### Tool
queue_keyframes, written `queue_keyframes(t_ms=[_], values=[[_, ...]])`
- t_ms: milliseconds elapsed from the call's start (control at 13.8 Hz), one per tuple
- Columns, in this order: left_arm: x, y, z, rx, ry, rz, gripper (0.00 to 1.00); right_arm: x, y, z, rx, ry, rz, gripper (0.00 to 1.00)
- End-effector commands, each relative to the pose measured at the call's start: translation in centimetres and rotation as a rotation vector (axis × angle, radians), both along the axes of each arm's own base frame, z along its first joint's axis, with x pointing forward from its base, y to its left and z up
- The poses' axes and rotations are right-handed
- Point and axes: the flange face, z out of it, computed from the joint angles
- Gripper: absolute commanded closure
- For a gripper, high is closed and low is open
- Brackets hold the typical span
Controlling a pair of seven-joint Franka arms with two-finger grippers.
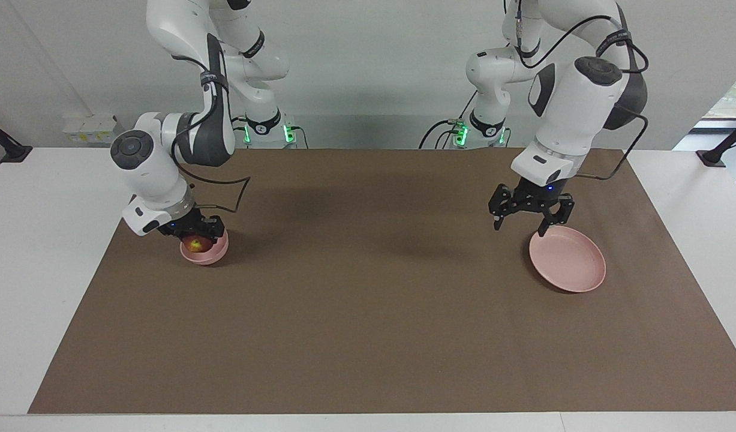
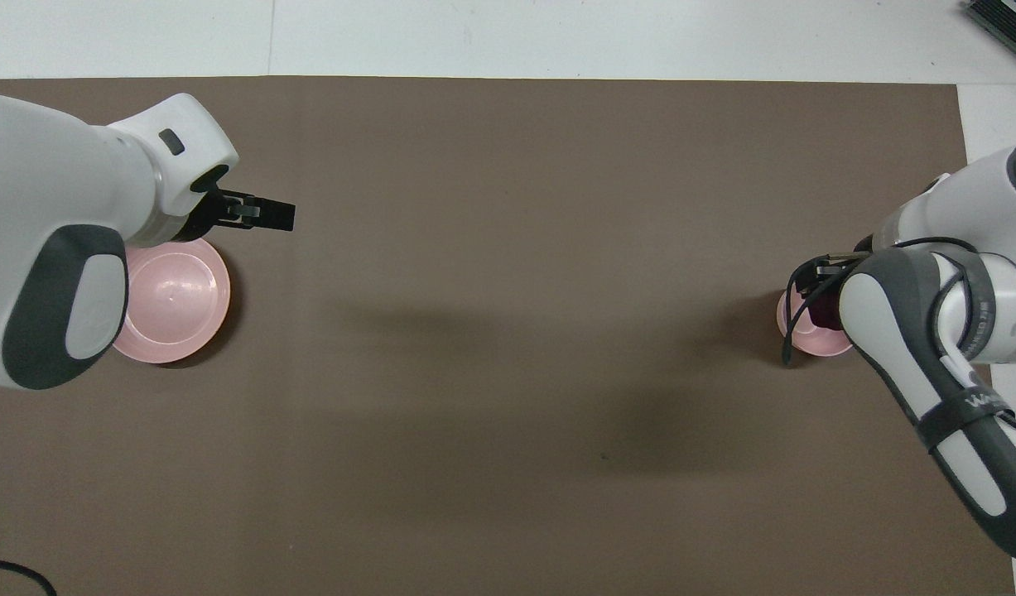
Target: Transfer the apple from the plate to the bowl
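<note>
Right gripper (image 1: pixel 198 235): clamped on the apple (image 1: pixel 194 243), low over the bowl (image 1: pixel 215 254). The apple is at the bowl's opening, fingers on either side of it; whether it rests on the bowl's bottom cannot be told.

Step in hand, as judged: the placing. Apple is off the plate (image 1: pixel 574 270) and at the bowl, grip not yet let go. Next move calls for parting the fingers, then a straight lift clear of the rim so the bowl is not dragged or tipped.

Bowl stands toward the right arm's end of the mat (image 1: pixel 368 312), well apart from the plate.

Left gripper (image 1: pixel 528 217): jaws spread, holding nothing, hanging high beside the plate. That arm is moving. Plate is bare.
</note>
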Motion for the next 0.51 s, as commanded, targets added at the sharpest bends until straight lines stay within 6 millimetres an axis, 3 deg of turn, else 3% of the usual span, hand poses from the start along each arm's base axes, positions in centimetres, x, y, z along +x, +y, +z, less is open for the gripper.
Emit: queue_keyframes(t_ms=[0, 218, 435], values=[[0.1, 1.9, 3.1, 0.054, 0.010, 0.020, 0.00, -1.3, -0.1, -0.9, -0.013, 0.011, 0.035, 1.00], [-0.5, 3.1, 8.1, 0.065, 0.036, 0.043, 0.00, -1.6, -1.1, -1.8, -0.007, 0.015, 0.066, 1.00], [-2.4, 3.7, 10.4, 0.073, 0.053, 0.053, 0.00, -1.4, -1.7, -3.2, -0.007, 0.014, 0.059, 1.00]])
